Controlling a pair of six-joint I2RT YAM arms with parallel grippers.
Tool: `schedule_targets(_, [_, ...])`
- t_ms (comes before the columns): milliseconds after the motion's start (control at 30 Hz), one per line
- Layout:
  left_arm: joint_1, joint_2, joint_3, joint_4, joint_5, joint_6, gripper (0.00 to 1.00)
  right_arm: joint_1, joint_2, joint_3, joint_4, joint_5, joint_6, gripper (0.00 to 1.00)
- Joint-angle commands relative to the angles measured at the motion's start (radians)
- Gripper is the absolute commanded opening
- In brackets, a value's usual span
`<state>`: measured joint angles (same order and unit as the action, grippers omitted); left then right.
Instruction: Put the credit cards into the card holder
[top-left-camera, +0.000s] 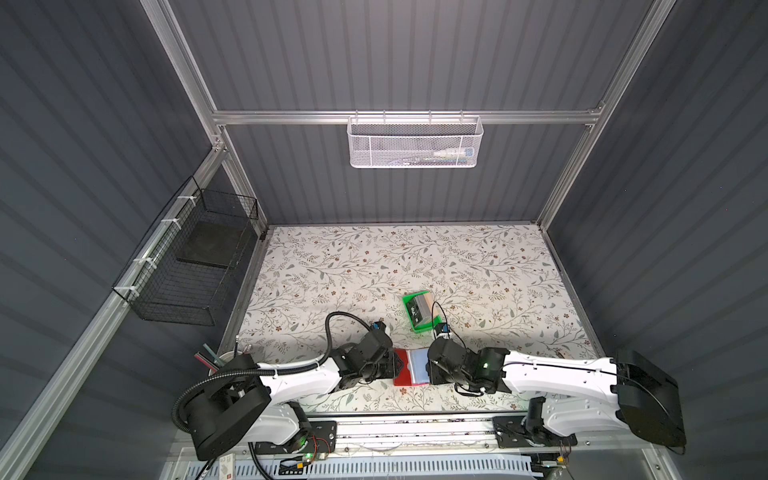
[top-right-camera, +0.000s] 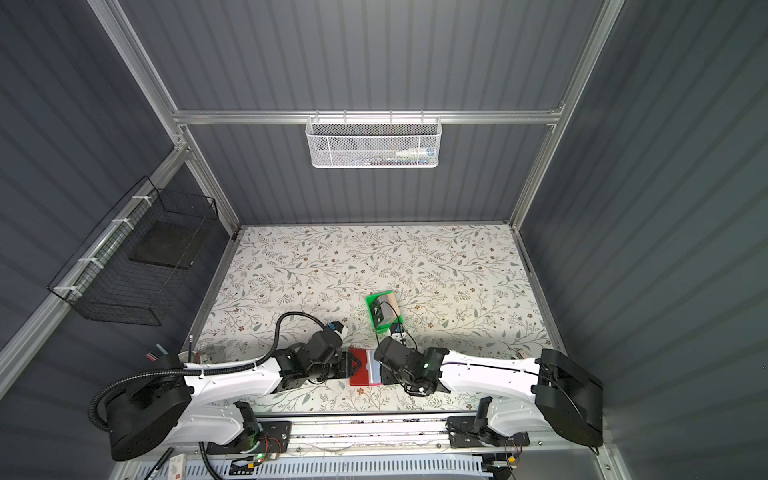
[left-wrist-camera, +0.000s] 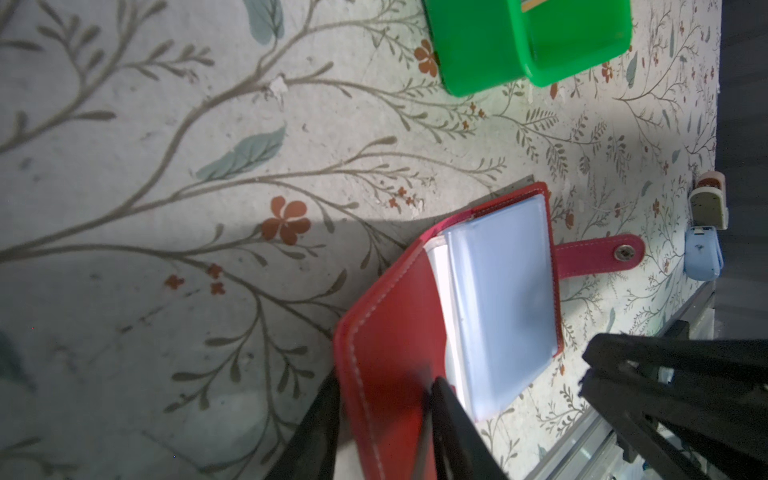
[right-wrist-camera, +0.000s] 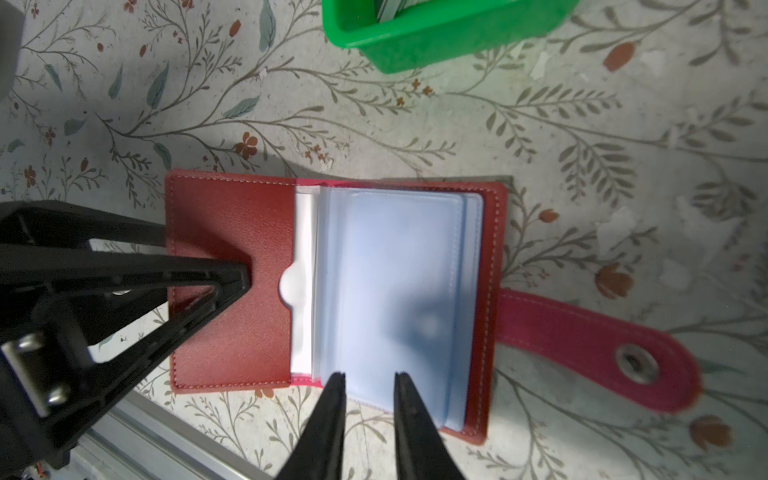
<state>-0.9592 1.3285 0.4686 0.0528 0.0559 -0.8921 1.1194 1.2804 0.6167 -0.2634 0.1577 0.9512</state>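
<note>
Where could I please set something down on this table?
The far half of the table, from the green tray to the back wall, is bare. Crowded: the near middle, where the left gripper and right gripper meet at the card holder.

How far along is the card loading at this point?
Done: the card holder lies open, clear sleeves exposed. In hand: the left gripper straddles the red cover's outer edge, one fingertip on it; the right gripper, jaws slightly apart, sits at the sleeves' edge, holding no card. Remaining: the credit cards sit in the green tray; visible sleeves look empty.
</note>
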Motion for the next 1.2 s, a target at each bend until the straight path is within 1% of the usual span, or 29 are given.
schedule_targets(0, [0.045, 0.003, 0.038, -0.014, 0.041, 0.039, 0.38, -0.03, 0.015, 0.022, 0.033, -0.031, 0.008, 0.25])
schedule_targets(133, [0.077, -0.035, 0.041, -0.047, 0.05, 0.068, 0.38, -0.056, 0.032, 0.034, 0.031, -0.045, -0.018, 0.25])
schedule_targets(333, [0.079, -0.055, 0.009, -0.016, 0.032, 0.061, 0.39, -0.07, 0.047, 0.039, 0.028, -0.045, -0.063, 0.25])
schedule_targets(500, [0.08, -0.063, -0.004, 0.007, 0.029, 0.063, 0.4, -0.07, 0.055, 0.004, 0.09, -0.047, -0.077, 0.24])
schedule_targets(633, [0.079, -0.066, -0.008, 0.014, 0.027, 0.058, 0.4, -0.069, 0.053, -0.011, 0.137, -0.083, -0.116, 0.27])
schedule_targets(700, [0.079, -0.068, -0.01, 0.013, 0.027, 0.058, 0.4, -0.067, 0.055, -0.004, 0.131, -0.077, -0.119, 0.28])
schedule_targets(800, [0.08, -0.067, -0.016, 0.0, 0.016, 0.056, 0.4, -0.067, 0.059, 0.002, 0.141, -0.073, -0.111, 0.26])
schedule_targets(933, [0.079, -0.061, -0.02, -0.004, 0.016, 0.048, 0.4, -0.067, 0.082, 0.004, 0.164, -0.088, -0.077, 0.29])
schedule_targets(1033, [0.08, -0.053, -0.015, -0.003, 0.02, 0.047, 0.4, -0.067, 0.102, 0.004, 0.185, -0.109, -0.065, 0.29])
schedule_targets(1167, [0.084, -0.043, -0.006, -0.008, 0.021, 0.054, 0.39, -0.075, 0.128, 0.013, 0.184, -0.103, -0.054, 0.29])
